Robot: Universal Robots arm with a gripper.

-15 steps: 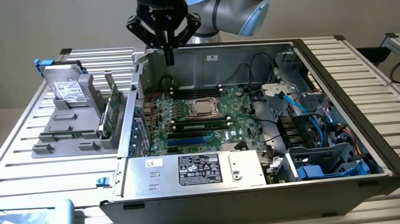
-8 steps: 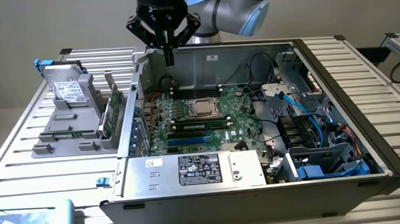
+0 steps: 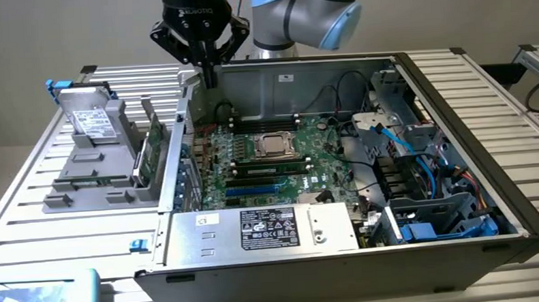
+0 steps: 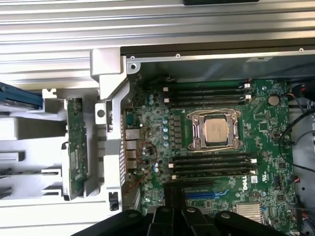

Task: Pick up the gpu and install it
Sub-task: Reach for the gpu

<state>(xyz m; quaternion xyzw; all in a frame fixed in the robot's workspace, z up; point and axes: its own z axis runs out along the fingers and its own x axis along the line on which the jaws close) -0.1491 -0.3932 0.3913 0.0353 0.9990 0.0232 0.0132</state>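
The gpu [image 3: 151, 151] is a thin green card standing on edge in a slot of the grey holder [image 3: 94, 186], at the exterior view's left of the open computer case. In the wrist view the gpu [image 4: 76, 147] shows edge-on beside the case's metal wall. My gripper [image 3: 209, 80] hangs above the case's rear corner nearest the holder, higher than the gpu and apart from it. Its black fingers are shut together with nothing between them. In the wrist view the gripper [image 4: 174, 195] hovers over the motherboard [image 4: 221, 162].
A silver drive with a white label [image 3: 93, 121] stands in the same holder. The case [image 3: 451, 150] holds the motherboard [image 3: 265, 161] with its processor [image 3: 274, 145], memory sticks, cables and a power supply [image 3: 264, 230]. A blue object [image 3: 39, 297] lies at the table's near corner.
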